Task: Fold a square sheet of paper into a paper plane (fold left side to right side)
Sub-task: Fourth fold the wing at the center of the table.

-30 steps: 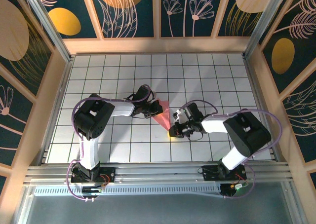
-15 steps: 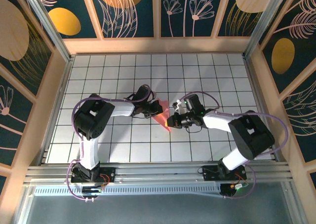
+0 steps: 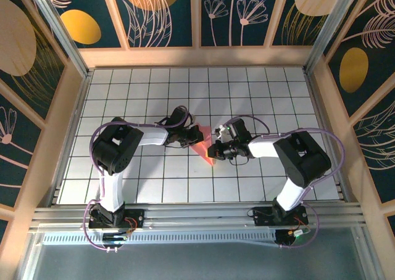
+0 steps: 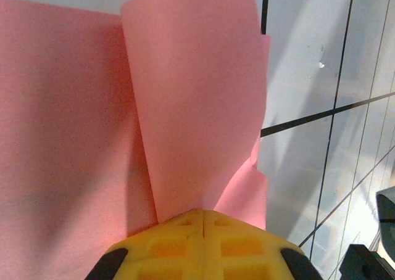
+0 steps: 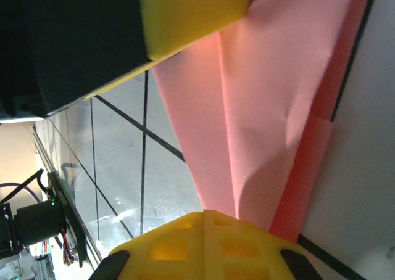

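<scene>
The salmon-pink paper point(image 3: 204, 146) lies near the middle of the white-tiled bench point(image 3: 271, 95), already folded down to a narrow pointed wedge, with both arms crowded onto it. The left claw point(image 3: 195, 134) is at its far-left edge and the right claw point(image 3: 215, 151) at its near-right end. From the left wrist, the left claw point(image 4: 202, 213) has its yellow fingers pressed together with no gap, and a loose flap of the paper point(image 4: 197, 95) rises straight out of their tips, so I take it to be pinching that flap. The right claw point(image 5: 203, 214) looks the same, shut on the narrow end of a raised layer point(image 5: 271, 101), with the other claw's yellow finger point(image 5: 191, 8) close by at the top. This paper is feather-light, thin and limp. It bows and springs up wherever it isn't held, and it would crease or tear under a careless tug. To my eye the best hold is right at a free edge or corner of one layer. The rest is best pinned flat against the bench, since the smooth tiles would probably let it slide.
</scene>
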`<state>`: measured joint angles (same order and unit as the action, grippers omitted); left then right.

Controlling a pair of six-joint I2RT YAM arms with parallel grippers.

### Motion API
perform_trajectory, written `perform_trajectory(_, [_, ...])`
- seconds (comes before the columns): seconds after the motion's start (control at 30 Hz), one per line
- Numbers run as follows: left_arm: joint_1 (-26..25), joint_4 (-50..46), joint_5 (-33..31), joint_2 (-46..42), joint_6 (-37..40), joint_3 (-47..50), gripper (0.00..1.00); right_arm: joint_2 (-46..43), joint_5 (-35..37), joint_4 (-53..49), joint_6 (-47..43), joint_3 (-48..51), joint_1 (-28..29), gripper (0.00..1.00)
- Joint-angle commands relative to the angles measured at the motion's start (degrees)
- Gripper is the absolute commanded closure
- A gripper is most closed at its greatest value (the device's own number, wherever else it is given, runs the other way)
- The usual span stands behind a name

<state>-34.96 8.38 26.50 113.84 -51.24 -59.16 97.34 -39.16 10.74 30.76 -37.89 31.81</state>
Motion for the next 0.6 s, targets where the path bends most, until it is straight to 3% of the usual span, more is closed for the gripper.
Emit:
perform_trajectory(0.0, [0.0,-5.0,-5.2,1.8,0.5,1.2,1.00,1.7,1.3,-0.4,-0.9,-0.4,-0.2,1.00])
perform_trajectory(0.57, [0.0,-5.0,-4.9,0.9,1.9,-3.4,1.00,3.3,5.6,-7.8,-1.9,2.2,-0.2,1.00])
